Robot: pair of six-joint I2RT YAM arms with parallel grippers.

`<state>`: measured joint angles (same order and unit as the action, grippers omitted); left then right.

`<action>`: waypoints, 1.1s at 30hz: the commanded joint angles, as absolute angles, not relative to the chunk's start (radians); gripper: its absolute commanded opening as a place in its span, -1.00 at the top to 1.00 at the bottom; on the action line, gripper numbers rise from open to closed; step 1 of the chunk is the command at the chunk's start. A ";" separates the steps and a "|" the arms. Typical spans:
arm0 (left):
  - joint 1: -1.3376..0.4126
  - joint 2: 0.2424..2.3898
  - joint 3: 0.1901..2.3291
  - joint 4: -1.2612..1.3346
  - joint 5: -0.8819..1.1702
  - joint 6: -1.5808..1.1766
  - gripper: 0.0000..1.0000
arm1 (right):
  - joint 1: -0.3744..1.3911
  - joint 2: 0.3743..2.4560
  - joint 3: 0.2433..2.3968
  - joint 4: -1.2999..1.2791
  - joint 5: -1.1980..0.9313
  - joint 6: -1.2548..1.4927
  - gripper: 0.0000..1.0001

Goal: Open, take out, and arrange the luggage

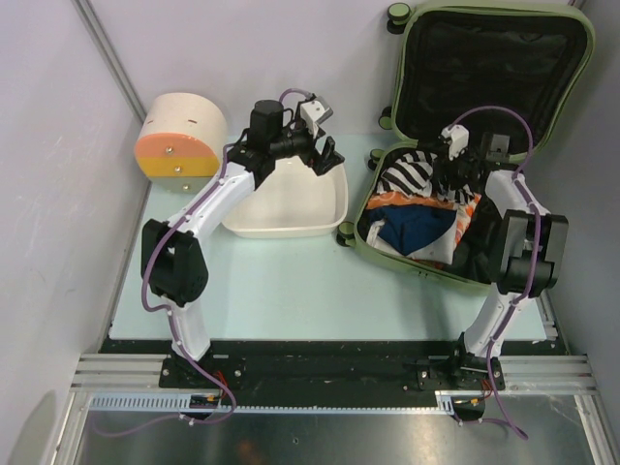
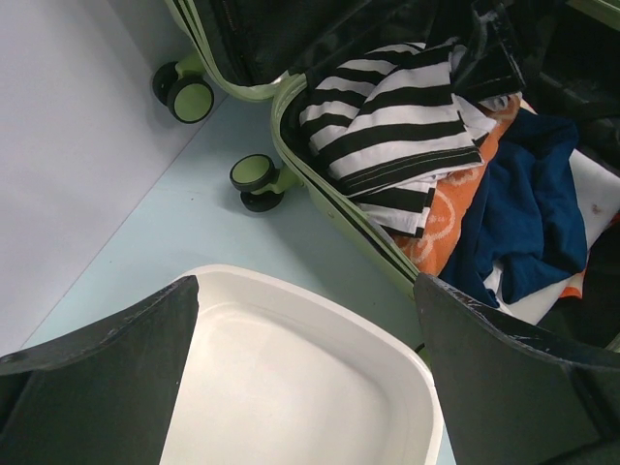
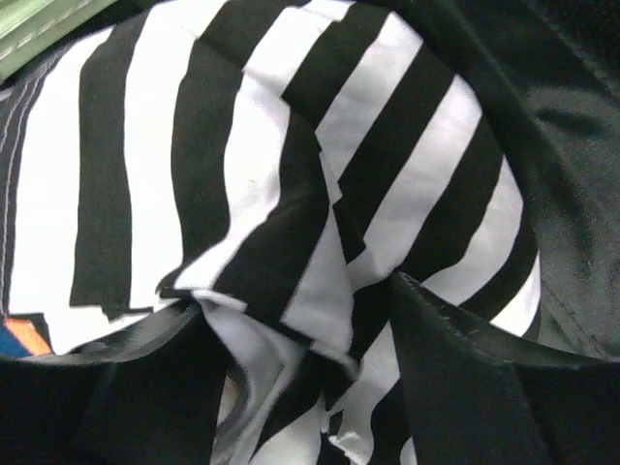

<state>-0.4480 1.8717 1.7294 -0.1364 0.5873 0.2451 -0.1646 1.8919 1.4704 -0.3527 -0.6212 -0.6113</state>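
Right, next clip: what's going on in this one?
The olive-green luggage lies open on the right side of the table, lid up and packed with clothes. The right gripper is down inside it, jaws apart with a fold of the black-and-white striped garment between them. The left gripper hovers open over the white tub, which shows nothing inside yet.

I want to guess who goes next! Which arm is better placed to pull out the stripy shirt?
The right: the right gripper straddles the striped shirt in the luggage; the left gripper hovers above the white tub.
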 commanded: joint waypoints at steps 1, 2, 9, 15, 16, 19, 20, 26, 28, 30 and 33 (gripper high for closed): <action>-0.456 1.816 1.732 -0.109 0.601 0.281 -0.93 | -0.158 1.901 1.471 -0.184 -0.531 -0.519 -0.19; -0.456 1.818 1.730 -0.107 0.604 0.278 -0.93 | -0.161 1.896 1.471 -0.157 -0.519 -0.488 -0.09; -0.454 1.836 1.750 -0.106 0.612 0.272 -0.93 | -0.216 1.849 1.476 -0.042 -0.581 -0.306 0.66; -0.454 1.861 1.784 -0.110 0.620 0.272 -0.94 | -0.244 1.822 1.497 0.055 -0.704 -0.166 1.00; -0.456 1.862 1.789 -0.107 0.623 0.272 -0.94 | -0.247 1.821 1.502 0.069 -0.734 -0.117 1.00; -0.456 1.870 1.799 -0.106 0.623 0.273 -0.94 | -0.252 1.819 1.522 0.096 -0.784 -0.027 1.00; -0.456 1.871 1.801 -0.107 0.621 0.279 -0.94 | -0.252 1.818 1.523 0.112 -0.794 -0.005 1.00; -0.456 1.870 1.809 -0.109 0.621 0.324 -0.95 | -0.256 1.807 1.517 0.250 -0.887 0.164 1.00; -0.456 1.865 1.810 -0.109 0.621 0.348 -0.97 | -0.258 1.802 1.509 0.325 -0.914 0.214 1.00; -0.456 1.862 1.810 -0.109 0.617 0.363 -0.99 | -0.258 1.802 1.509 0.377 -0.933 0.299 1.00; -0.456 1.855 1.810 -0.109 0.615 0.383 -0.99 | -0.258 1.804 1.519 0.469 -0.945 0.392 1.00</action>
